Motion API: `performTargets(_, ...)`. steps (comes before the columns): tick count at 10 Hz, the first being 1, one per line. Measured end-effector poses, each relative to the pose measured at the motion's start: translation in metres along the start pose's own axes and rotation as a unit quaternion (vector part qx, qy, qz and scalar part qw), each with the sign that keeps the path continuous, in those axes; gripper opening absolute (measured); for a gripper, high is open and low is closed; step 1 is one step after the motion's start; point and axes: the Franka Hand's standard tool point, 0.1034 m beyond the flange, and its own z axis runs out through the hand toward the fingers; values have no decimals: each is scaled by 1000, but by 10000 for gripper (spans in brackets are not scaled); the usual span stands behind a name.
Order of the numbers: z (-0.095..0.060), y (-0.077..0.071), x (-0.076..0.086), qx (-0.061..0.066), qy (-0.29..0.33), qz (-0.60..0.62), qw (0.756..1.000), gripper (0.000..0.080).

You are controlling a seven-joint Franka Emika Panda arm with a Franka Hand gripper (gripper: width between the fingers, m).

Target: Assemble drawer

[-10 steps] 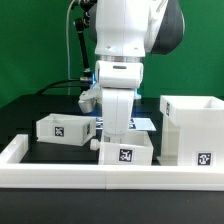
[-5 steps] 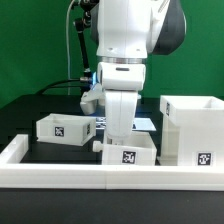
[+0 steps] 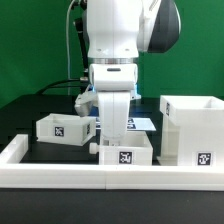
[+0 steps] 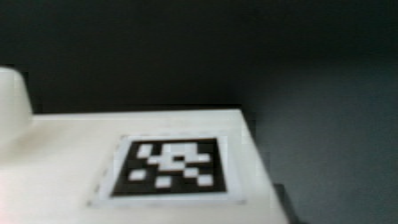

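**ARM LOW OVER THE MIDDLE DRAWER BOX: MOST LIKELY GRASPED**

**Exterior view.** The arm stands vertical at centre, with its lower end down at the middle drawer box. This box rests on the black counter, just behind the white front rail, and its tagged face is turned to the camera. Its long axis runs across the view. The jaws sit behind the box's upper edge and are hidden, so it cannot be told whether they are wide, narrow or closed on the box wall. A second drawer box lies to the exterior view's left, near but apart. The taller drawer housing, open at the top, stands just beside the middle box on the exterior view's right. The marker board lies flat behind.

**Wrist view.** A white panel carrying a marker tag fills the near field and is blurred. It is probably the middle box. No jaws appear. A rounded white shape at the edge cannot be identified.

**Governing relation.** The box is directly under the wrist. The housing lies toward the exterior view's right, so any mating move likely runs that way.
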Motion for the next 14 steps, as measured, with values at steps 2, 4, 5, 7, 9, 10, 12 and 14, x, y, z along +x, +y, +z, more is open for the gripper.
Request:
performTargets(2,2,0,1,-1,0,1,1000,41)
performTargets(4,3,-1,-4,-6,0,7,1000,41)
performTargets(5,3,-1,-4,-6,0,7,1000,41)
performTargets(7,2,1,1,-1,1,3,1000,41)
performTargets(9,4,4,11,6,2,-9,1000,41)
performTargets(10,6,4,16,7,0,-19,1000,41)
performTargets(12,7,5,20,-7,1,-26,1000,41)
performTargets(14,9,4,19,-12,2,-24,1000,41)
